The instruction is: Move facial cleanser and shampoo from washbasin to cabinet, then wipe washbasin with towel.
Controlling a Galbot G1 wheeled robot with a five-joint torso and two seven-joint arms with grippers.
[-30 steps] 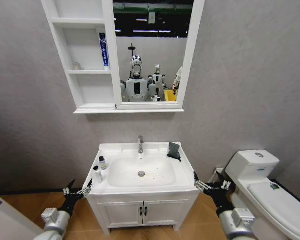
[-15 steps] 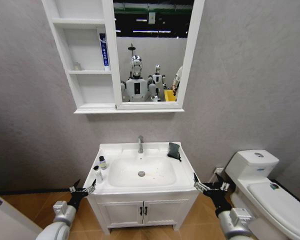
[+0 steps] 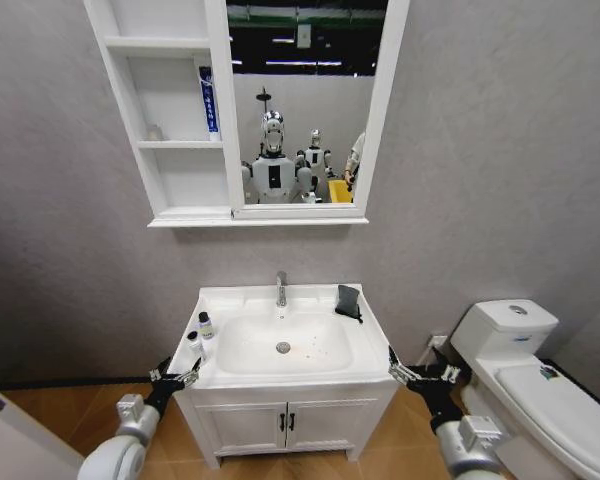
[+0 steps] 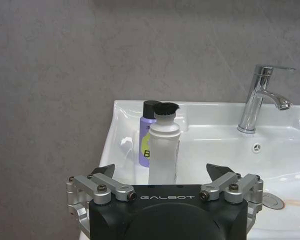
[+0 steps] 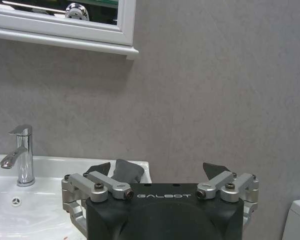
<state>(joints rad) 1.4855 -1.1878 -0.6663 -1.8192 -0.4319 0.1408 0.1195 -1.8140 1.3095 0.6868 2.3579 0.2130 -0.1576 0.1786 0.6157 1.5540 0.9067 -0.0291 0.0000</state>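
- The facial cleanser stands on the washbasin left rim, hiding much of the shampoo just behind
- Left gripper spread wide before it, empty
- Right gripper wide too, partly covering the towel

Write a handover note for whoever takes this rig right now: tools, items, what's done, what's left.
Left tool: open, low at the washbasin's front left corner, lined up on the facial cleanser.
Right tool: open, idle at the front right corner.
Facial cleanser and shampoo stand on the left rim; towel lies back right.
Done: nothing moved.
Left: both bottles to the cabinet, then wipe.
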